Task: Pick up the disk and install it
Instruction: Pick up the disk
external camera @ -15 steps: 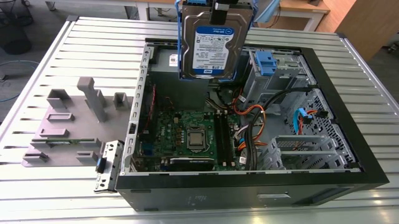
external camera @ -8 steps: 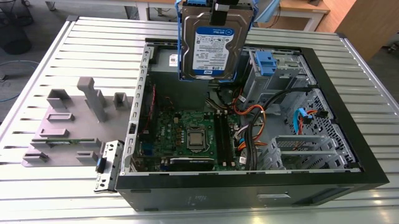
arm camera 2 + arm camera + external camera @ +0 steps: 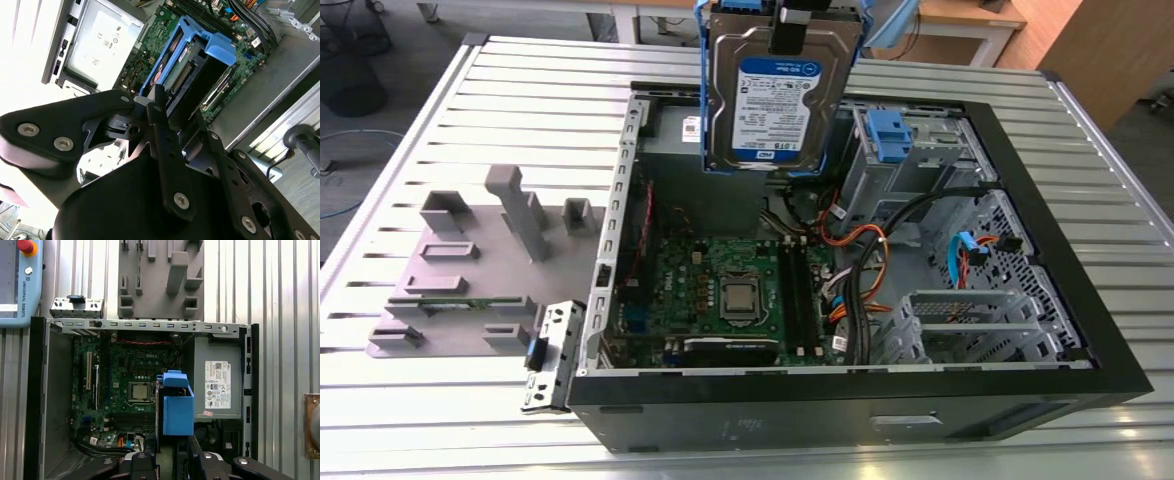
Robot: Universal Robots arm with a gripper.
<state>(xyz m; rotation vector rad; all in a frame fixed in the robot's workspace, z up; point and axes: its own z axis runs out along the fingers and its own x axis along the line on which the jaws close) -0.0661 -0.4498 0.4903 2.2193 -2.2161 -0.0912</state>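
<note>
The disk (image 3: 781,95) is a silver hard drive with a blue-and-white label, framed by blue plastic rails. It hangs upright in the air over the back of the open computer case (image 3: 854,405). My gripper (image 3: 789,40) is shut on its upper edge. In the second wrist view the black fingers (image 3: 158,107) clamp the disk (image 3: 182,67) above the green motherboard (image 3: 160,35). In the first wrist view the disk (image 3: 177,407) shows edge-on below my gripper (image 3: 172,460), beside the processor socket (image 3: 137,390).
The case holds a grey power-supply box (image 3: 217,385), a drive bay with a blue latch (image 3: 887,135) and orange and black cables (image 3: 867,255). A grey fixture with upright holders (image 3: 467,270) lies on the slatted metal table (image 3: 1067,150). A pendant (image 3: 15,285) rests nearby.
</note>
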